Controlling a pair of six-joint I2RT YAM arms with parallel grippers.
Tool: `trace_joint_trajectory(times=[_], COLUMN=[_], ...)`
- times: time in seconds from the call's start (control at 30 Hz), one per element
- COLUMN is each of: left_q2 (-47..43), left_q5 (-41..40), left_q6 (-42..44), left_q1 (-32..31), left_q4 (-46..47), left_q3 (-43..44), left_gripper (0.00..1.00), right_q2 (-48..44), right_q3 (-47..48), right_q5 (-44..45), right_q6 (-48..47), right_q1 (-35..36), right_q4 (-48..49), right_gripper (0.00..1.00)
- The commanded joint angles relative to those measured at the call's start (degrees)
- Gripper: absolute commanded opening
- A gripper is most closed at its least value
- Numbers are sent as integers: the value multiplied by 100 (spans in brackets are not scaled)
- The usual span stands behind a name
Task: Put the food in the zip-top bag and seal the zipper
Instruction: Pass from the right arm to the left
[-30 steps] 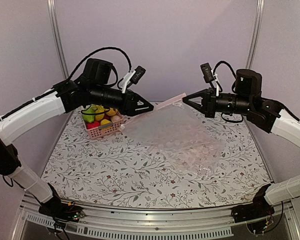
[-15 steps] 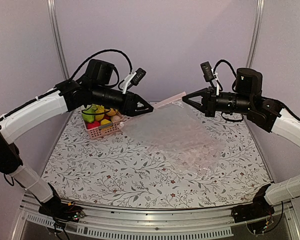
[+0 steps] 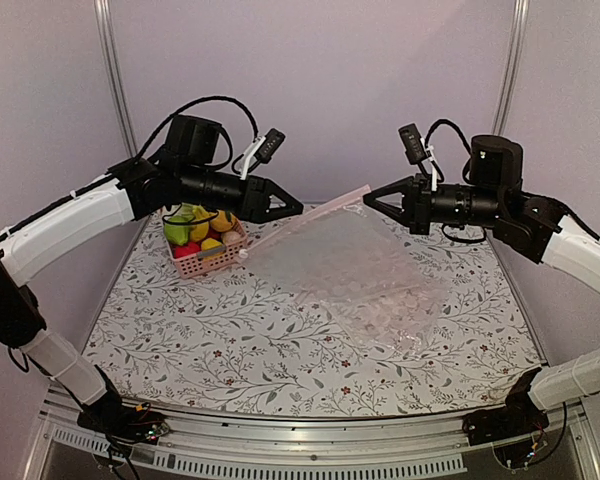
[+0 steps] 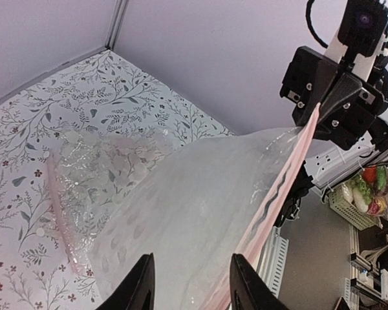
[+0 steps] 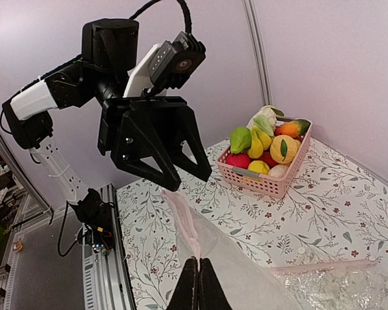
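Note:
The zip-top bag (image 3: 325,245) hangs slanted above the table, held up by its zipper (image 3: 340,200). My right gripper (image 3: 367,199) is shut on that pinkish strip, seen pinched between the black fingertips in the right wrist view (image 5: 198,263). My left gripper (image 3: 298,209) stands open at the strip's other end. In the left wrist view, the bag (image 4: 207,213) fills the gap between its fingers (image 4: 142,284), and the zipper (image 4: 291,174) runs beside the right finger. The food (image 3: 200,225) sits piled in a pink basket (image 3: 215,262) behind the left arm.
A second, crinkled clear bag (image 3: 390,300) with its own pink strip lies flat on the flowered table, under and right of the lifted bag. The basket (image 5: 258,183) stands at the back left near the wall. Aluminium posts rise at both back corners.
My left gripper has shifted only slightly, its jaws a little narrower. The right gripper stays shut on the zipper, holding still.

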Motion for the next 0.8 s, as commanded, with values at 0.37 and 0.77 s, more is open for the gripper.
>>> trace_joint_trajectory(times=[0.37,0.77], left_q2=[230,252], left_q5=[345,617], left_q6=[169,343], left_q1=[1,-84], left_q4=[-150,-201], left_q3=[-18,-23], left_gripper=[31,28], right_q2=[122,116], right_q3=[195,184], right_q5=[-46,29], right_q6=[-61,-63], right_q1=[44,40], right_q4=[-108,-108], right_gripper=[0,0])
